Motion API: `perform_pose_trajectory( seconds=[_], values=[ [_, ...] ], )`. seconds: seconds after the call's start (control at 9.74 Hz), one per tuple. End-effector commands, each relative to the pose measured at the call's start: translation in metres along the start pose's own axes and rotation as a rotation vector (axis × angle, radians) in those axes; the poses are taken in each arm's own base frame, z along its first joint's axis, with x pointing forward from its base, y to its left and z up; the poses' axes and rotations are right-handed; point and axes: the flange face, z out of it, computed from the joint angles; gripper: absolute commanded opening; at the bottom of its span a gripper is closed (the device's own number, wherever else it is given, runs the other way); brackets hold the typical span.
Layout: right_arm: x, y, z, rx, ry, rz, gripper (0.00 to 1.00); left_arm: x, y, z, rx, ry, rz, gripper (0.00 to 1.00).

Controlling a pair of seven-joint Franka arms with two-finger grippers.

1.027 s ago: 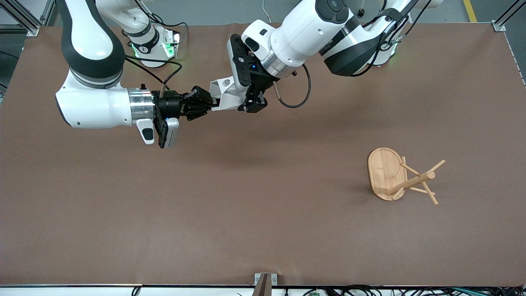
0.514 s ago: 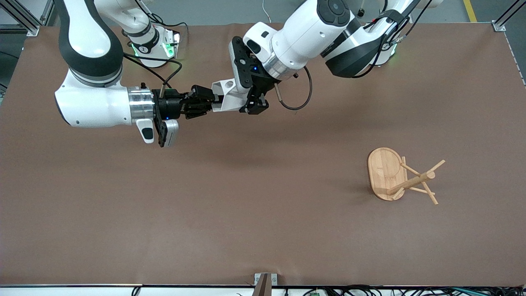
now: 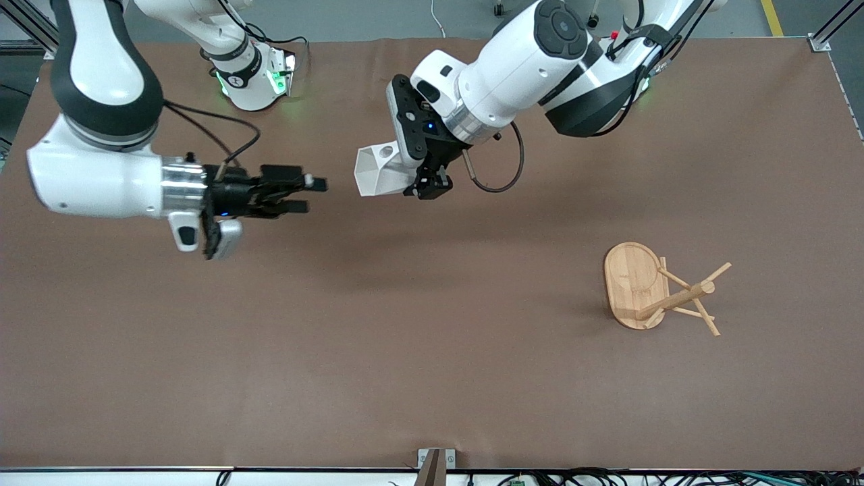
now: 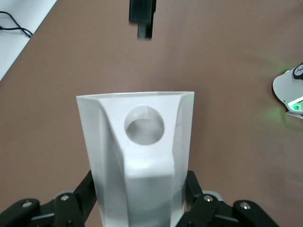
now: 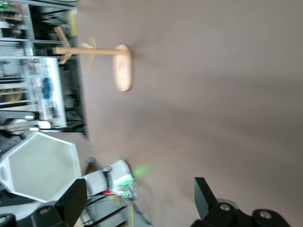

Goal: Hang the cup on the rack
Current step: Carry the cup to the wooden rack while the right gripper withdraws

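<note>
Currently the left gripper (image 3: 424,183) hangs in the air over the desk (image 3: 432,378), above a spot near the robot bases at roughly 12 o'clock from the desk's centre. Its jaws are clamped on the cup (image 3: 378,171). The cup is carried lying on its side, clear of the desk. Its mouth faces the right arm's end of the desk. The blocky handle with its round hole faces upward. In the left wrist view the black fingers (image 4: 78,201) press against both sides of the cup (image 4: 139,175), and the round hole in the handle is plainly visible.

The right gripper (image 3: 302,194) hangs over the desk toward the right arm's end, at about 9 o'clock from the cup and apart from it. Its jaws stand apart with nothing between them. In the right wrist view the two fingers (image 5: 206,194) are spread wide, and the polygonal mouth of the cup (image 5: 41,172) is visible farther off.

The rack (image 3: 658,289) stands upright on the desk toward the left arm's end, at about 4 o'clock from the cup and well apart from both grippers. No cup hangs on its pegs.
</note>
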Motion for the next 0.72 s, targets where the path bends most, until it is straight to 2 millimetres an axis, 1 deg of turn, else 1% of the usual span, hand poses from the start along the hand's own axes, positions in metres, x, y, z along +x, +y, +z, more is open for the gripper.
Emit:
perform_pose_trajectory(
  seconds=[0.0, 0.1, 0.21, 0.31, 0.41, 0.51, 0.62],
  values=[
    [-0.002, 0.009, -0.046, -0.282, 0.060, -0.012, 1.00, -0.022, -0.024, 0.009, -0.010, -0.017, -0.067, 0.01],
    [-0.002, 0.023, -0.064, -0.447, 0.090, -0.035, 1.00, -0.029, -0.036, 0.009, -0.004, -0.019, -0.146, 0.01],
    [-0.001, 0.041, -0.080, -0.602, 0.099, -0.035, 1.00, -0.042, -0.057, -0.011, 0.044, -0.018, -0.273, 0.01],
    [-0.004, 0.060, -0.104, -0.701, 0.122, 0.006, 1.00, -0.054, -0.073, -0.017, 0.059, -0.016, -0.384, 0.01],
    [-0.010, 0.069, -0.130, -0.763, 0.153, 0.023, 1.00, -0.066, -0.084, -0.023, 0.070, -0.023, -0.489, 0.01],
    [-0.016, 0.069, -0.152, -0.826, 0.175, 0.019, 1.00, -0.080, -0.094, -0.027, 0.097, -0.050, -0.611, 0.01],
    [-0.025, 0.060, -0.175, -0.915, 0.196, 0.006, 1.00, -0.094, -0.105, -0.030, 0.123, -0.059, -0.723, 0.01]
  ],
)
